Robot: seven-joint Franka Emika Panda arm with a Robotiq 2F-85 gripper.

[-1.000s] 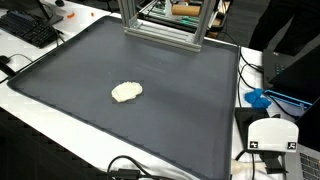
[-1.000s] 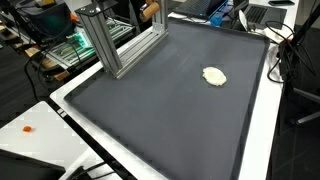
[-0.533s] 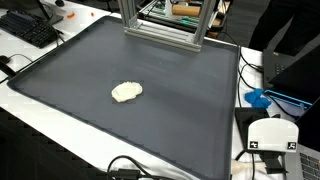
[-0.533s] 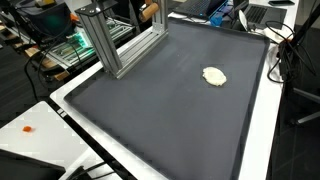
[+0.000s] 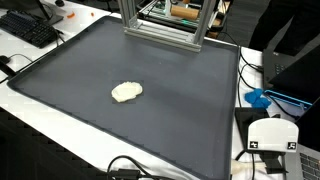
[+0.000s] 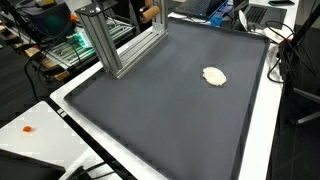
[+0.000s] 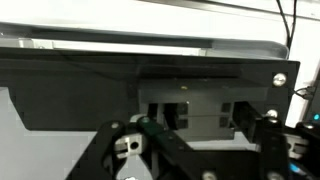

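Cream lumpy blob [image 5: 126,91] lies on matte dark mat [image 5: 180,110]

A dark mat [image 5: 170,70] fills the middle of both exterior views, with an aluminium frame [image 5: 165,30] at its top edge. A black keyboard [image 5: 30,28] lies upper left. A blue object [image 5: 258,98] and a white box [image 5: 270,135] sit at the right.
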